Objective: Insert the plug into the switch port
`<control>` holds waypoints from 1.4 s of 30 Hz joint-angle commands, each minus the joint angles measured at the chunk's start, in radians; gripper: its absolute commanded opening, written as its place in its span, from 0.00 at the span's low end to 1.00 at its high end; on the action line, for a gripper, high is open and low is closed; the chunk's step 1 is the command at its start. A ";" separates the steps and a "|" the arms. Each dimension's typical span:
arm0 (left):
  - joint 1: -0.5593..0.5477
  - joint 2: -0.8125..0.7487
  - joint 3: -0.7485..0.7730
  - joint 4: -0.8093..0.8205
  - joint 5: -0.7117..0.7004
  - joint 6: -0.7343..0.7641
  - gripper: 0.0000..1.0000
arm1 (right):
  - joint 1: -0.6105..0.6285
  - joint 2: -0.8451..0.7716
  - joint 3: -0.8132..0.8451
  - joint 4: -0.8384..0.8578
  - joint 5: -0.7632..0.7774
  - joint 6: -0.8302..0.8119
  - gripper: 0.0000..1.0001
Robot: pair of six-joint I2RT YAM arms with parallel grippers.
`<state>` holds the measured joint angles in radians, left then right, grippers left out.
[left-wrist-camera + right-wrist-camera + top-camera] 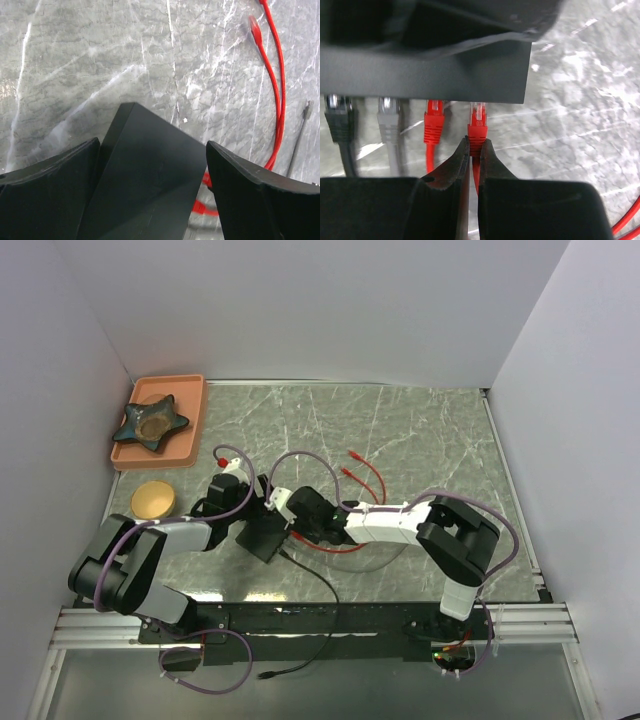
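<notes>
The flat black switch box [263,538] lies mid-table between both arms. My left gripper [252,518] is open astride it. In the left wrist view the box [150,180] fills the space between the jaws [152,145], against the left finger [50,190], with a gap to the right finger [260,195]. My right gripper [476,142] is shut on a red plug [478,131]. Its clear tip reaches the box's port face [425,75] at the right end; how deep it sits is hidden. The port hole itself is hidden.
Black [339,125], grey [389,122] and red [433,122] plugs sit in the box beside the held one. Loose red cable [362,477] lies behind the right arm. An orange tray [190,415] with a star dish and a yellow disc [153,499] are at the left.
</notes>
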<state>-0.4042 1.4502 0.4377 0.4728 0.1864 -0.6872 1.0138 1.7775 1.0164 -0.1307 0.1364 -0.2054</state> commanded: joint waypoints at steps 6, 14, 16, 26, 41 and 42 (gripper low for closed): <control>-0.005 0.033 -0.016 0.033 0.076 0.052 0.81 | 0.023 -0.020 0.034 0.091 -0.006 0.032 0.00; -0.005 0.059 -0.004 -0.005 0.128 0.052 0.65 | 0.022 0.036 0.088 0.089 -0.004 0.173 0.00; -0.005 0.058 -0.002 -0.019 0.128 0.058 0.64 | 0.022 0.043 0.096 0.094 -0.003 0.193 0.00; -0.005 0.067 -0.001 -0.033 0.191 0.094 0.62 | 0.022 0.039 0.085 0.128 0.040 0.190 0.00; -0.007 0.113 0.009 -0.022 0.291 0.101 0.51 | 0.020 0.076 0.177 0.198 -0.003 0.162 0.00; -0.005 0.113 0.010 -0.023 0.295 0.103 0.50 | 0.022 0.079 0.192 0.201 -0.003 0.166 0.00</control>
<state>-0.3676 1.5345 0.4545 0.5228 0.2699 -0.5507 1.0275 1.8351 1.0920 -0.1974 0.1669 -0.0437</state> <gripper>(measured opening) 0.523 0.078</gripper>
